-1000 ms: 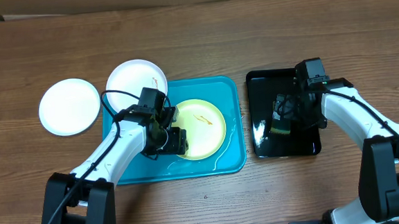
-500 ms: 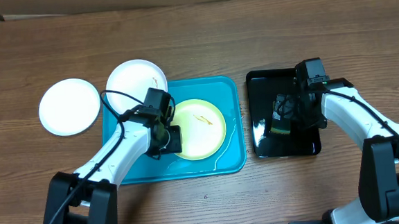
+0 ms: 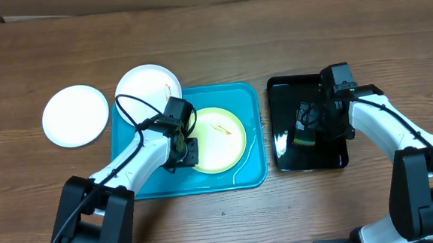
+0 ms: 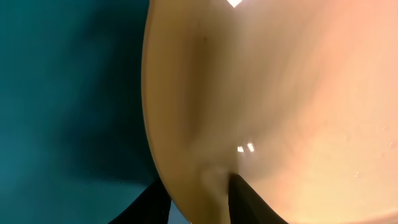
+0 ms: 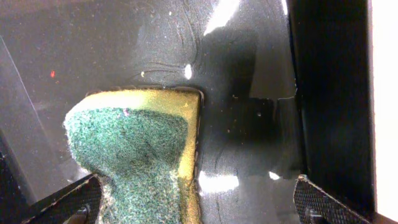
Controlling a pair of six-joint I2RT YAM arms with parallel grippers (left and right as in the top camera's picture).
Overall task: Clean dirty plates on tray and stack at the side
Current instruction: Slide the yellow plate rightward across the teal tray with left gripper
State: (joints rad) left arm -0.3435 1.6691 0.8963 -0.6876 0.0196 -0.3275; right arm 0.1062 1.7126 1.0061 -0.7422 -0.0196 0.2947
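Change: left claw (image 3: 188, 152) now closes around the yellow-green plate's edge, right claw (image 5: 196, 206) stays spread wide.

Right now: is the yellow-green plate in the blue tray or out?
In. The yellow-green plate lies wholly inside the rim of the blue tray in the overhead view; the left gripper straddles its left edge.

table (image 3: 286, 34): matt grained wood | tray (image 3: 251, 134): glossy plastic | black tray (image 3: 283, 95): glossy | sponge (image 5: 134, 146): rough green fibre | plate (image 3: 225, 140): smooth, shiny

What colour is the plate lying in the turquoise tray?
The plate is pale yellow-green; the overhead view shows it best.
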